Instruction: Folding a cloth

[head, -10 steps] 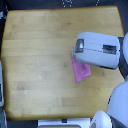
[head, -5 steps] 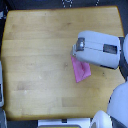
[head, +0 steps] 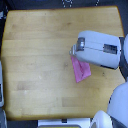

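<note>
The cloth (head: 80,70) is a small pink-magenta piece lying on the wooden tabletop (head: 40,55), right of the middle in the exterior view. It looks like a narrow slanted rectangle, and its upper edge is tucked under the arm. My gripper (head: 73,51) reaches in from the exterior view's right on a bulky white-grey forearm (head: 100,49). Its tip sits just above the cloth's top left corner. The forearm housing hides the fingers, so whether they hold the cloth does not show.
The robot's white body (head: 117,102) fills the lower right corner. A pale object (head: 2,87) stands at the table's left edge. Dark floor borders the table's far edge.
The gripper tip has crept slightly toward the exterior view's left, over the cloth's top corner. The cloth stays in nearly the same place.
</note>
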`<state>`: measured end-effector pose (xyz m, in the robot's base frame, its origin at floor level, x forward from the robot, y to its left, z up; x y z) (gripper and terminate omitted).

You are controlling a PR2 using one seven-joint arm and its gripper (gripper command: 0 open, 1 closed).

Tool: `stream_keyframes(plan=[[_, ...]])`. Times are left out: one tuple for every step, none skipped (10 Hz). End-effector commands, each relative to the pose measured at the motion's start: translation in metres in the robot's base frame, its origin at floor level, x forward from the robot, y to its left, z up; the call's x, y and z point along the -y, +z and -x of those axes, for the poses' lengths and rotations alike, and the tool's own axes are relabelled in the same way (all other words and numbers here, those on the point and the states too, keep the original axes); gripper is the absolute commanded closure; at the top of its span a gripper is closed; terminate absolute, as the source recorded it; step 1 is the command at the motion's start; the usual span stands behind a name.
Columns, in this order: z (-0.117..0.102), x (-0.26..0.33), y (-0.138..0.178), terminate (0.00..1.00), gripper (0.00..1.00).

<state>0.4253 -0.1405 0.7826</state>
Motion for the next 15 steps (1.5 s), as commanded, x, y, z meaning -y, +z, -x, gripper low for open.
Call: stream_keyframes(plan=[[-0.016,0.009,0.039,0.0,0.0],[-0.02,0.01,0.049,0.0,0.0],[-0.027,0.013,0.069,0.0,0.0],[-0.032,0.019,0.095,0.0,0.0],[-0.033,0.021,0.101,0.0,0.0],[-0.036,0.024,0.114,0.0,0.0],[-0.039,0.025,0.126,0.0,0.0],[-0.044,0.025,0.137,0.0,0.0],[-0.047,0.025,0.147,0.0,0.0],[-0.051,0.026,0.157,0.0,0.0],[-0.06,0.026,0.176,0.0,0.0],[-0.064,0.025,0.182,0.0,0.0],[-0.074,0.029,0.194,0.0,0.0],[-0.083,0.04,0.202,0.0,0.0],[-0.079,0.069,0.215,0.0,0.0]])
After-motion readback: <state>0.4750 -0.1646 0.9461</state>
